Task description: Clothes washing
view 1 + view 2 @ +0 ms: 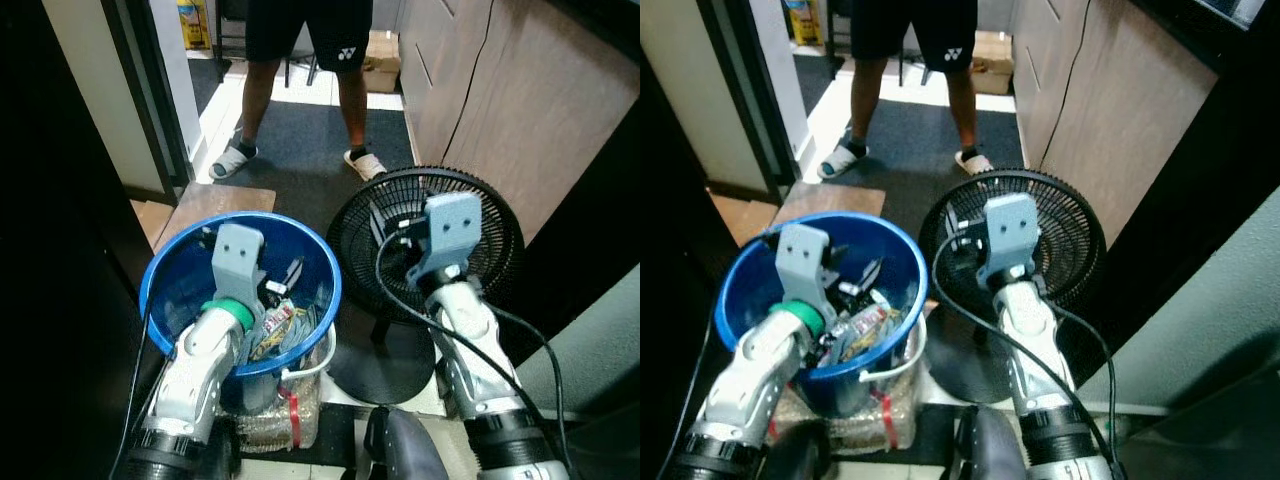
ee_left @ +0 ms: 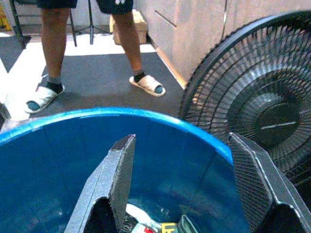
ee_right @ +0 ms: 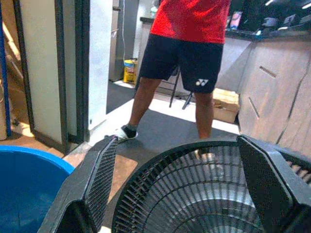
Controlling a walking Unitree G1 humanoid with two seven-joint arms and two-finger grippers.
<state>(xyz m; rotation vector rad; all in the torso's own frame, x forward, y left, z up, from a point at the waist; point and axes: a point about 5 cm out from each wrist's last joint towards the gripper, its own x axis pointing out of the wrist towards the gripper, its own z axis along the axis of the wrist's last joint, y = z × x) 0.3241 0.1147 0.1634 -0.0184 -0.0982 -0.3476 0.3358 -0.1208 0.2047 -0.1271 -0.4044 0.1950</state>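
On your left, the left arm reaches forward and slightly down over the blue basin (image 1: 170,290), which sits on a wrapped package just beside the black fan (image 1: 500,225). Your left gripper (image 2: 182,170) hangs inside the basin's rim with its fingers spread apart and nothing between them. Below it, at the bottom of the basin, lies a small heap of crumpled clothes and wrappers (image 1: 278,325); what each piece is, you cannot tell. To the right, your right arm stretches forward over the fan's round grille, and the right gripper (image 3: 177,184) is likewise released, fingers wide, holding nothing, poised above the fan's upper rim. Beyond both, a person in dark shorts and slippers (image 1: 300,60) stands on the dark mat.
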